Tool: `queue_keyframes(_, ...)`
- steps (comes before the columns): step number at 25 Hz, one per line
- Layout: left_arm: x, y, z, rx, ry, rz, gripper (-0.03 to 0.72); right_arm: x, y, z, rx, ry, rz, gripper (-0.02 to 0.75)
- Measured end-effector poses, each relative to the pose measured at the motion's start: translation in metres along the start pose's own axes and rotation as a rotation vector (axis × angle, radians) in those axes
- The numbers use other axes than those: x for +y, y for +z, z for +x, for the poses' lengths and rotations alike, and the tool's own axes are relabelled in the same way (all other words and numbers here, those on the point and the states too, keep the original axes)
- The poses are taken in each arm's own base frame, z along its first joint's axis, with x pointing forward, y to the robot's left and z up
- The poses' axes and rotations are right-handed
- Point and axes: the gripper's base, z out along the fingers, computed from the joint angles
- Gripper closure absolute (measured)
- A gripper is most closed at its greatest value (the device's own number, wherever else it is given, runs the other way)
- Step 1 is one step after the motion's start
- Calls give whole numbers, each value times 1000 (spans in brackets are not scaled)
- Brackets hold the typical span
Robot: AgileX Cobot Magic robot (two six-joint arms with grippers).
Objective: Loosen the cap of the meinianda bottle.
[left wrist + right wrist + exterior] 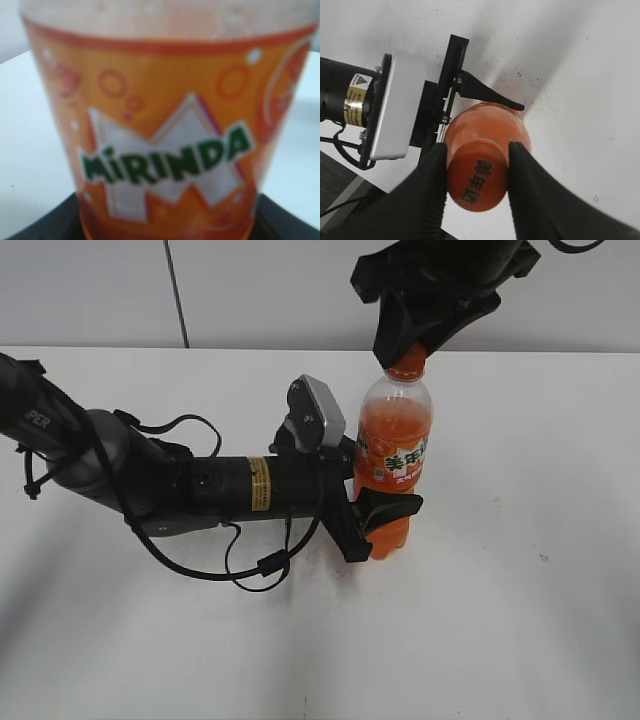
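Note:
The meinianda bottle [392, 445] stands upright on the white table, full of orange drink, with an orange label. My left gripper [382, 512] is shut on its lower body from the left side. In the left wrist view the label [165, 150] fills the frame and reads MIRINDA. The orange cap [408, 362] sits on the neck. My right gripper [405, 350] comes down from above and is shut on the cap. In the right wrist view its two black fingers [476, 172] press both sides of the cap [477, 177].
The white table [520, 590] runs all around the bottle. The left arm [150, 480] with its cables lies low across the table's left half. A grey wall stands behind.

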Motion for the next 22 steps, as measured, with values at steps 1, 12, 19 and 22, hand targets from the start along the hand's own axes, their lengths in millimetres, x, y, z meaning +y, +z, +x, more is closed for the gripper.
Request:
queue_keyframes(1,0,0,0,0,0,-1,285,0,0,0,0,-17,-1,464)
queue_keyframes(12,0,0,0,1,2,1,285,2,0,0,-5,-875,-25,464)
queue_keyframes(19,0,0,0,1,3,2,285,3,0,0,-10,-965,-33,420)
queue_keyframes(22,0,0,0,1,2,2,285,5,-3,0,-28,-878,-48,245)
